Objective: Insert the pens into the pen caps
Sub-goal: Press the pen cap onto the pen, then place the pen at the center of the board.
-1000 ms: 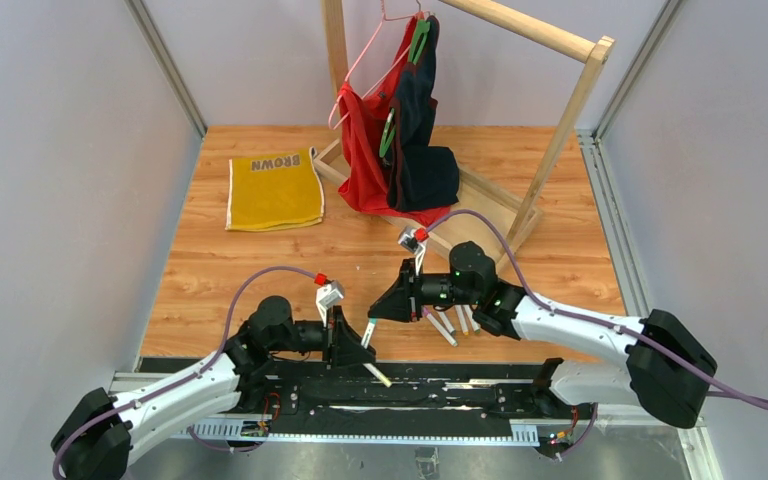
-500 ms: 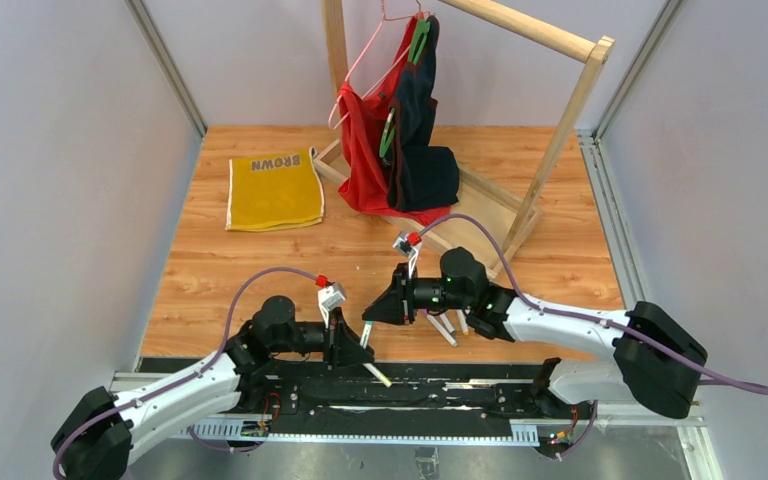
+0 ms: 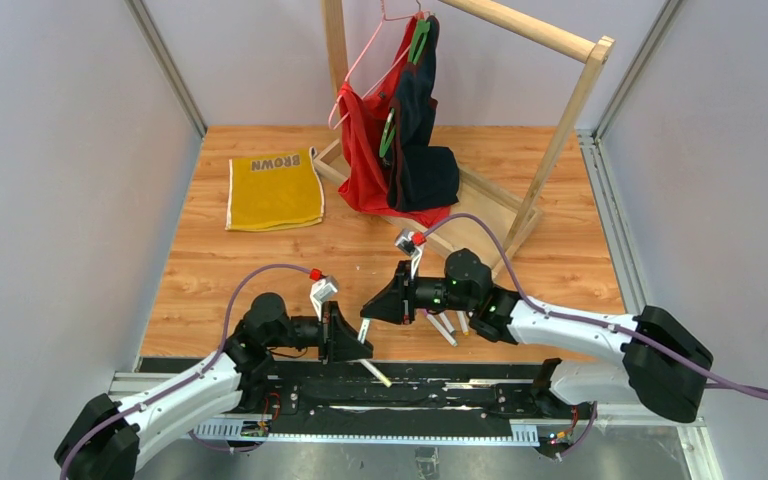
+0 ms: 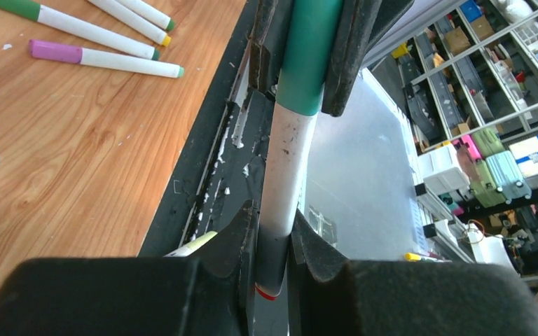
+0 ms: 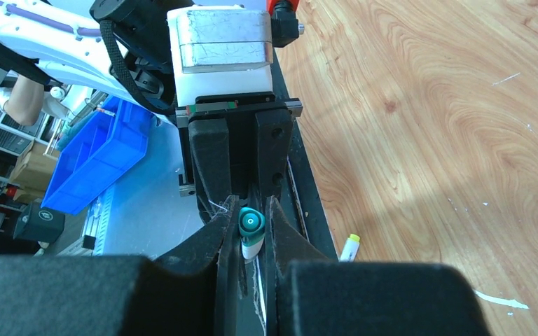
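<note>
Over table near edge: left gripper clamping white pen by barrel; right gripper squeezing teal cap, cap sitting over pen's end. Capped pens lying on wood nearby; yellow-tipped pen lying on black rail.

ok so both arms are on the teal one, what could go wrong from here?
1. The left pincer clamps the pen and the right pincer clamps the teal cap. An off-axis push could bend the pen or make it slip.
2. A yellow-tipped pen lies loose by the black rail just under them. Either arm dipping might knock it away.
</note>
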`<act>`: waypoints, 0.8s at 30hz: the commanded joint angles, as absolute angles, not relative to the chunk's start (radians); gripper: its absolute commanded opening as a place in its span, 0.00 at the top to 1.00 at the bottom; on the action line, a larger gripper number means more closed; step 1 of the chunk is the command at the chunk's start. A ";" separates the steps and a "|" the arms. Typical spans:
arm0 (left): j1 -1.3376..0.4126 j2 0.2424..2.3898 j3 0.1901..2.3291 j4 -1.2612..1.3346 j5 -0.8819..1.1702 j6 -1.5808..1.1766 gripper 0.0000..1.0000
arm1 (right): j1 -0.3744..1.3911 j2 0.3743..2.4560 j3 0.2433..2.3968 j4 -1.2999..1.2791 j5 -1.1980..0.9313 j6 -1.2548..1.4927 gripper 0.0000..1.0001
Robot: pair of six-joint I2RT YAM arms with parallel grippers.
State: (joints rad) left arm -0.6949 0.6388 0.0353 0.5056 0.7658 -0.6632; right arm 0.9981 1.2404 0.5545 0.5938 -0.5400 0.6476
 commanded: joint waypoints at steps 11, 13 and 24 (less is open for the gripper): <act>-0.608 0.600 0.137 0.691 0.502 -0.542 0.43 | 1.063 1.093 0.630 -0.060 -0.554 0.498 0.99; -0.607 0.575 0.125 0.643 0.508 -0.519 0.25 | 1.031 1.048 0.686 -0.183 -0.423 0.441 0.99; -0.607 0.258 0.173 -0.034 -0.172 -0.355 0.00 | 0.974 1.150 0.945 -0.713 -0.221 0.215 0.99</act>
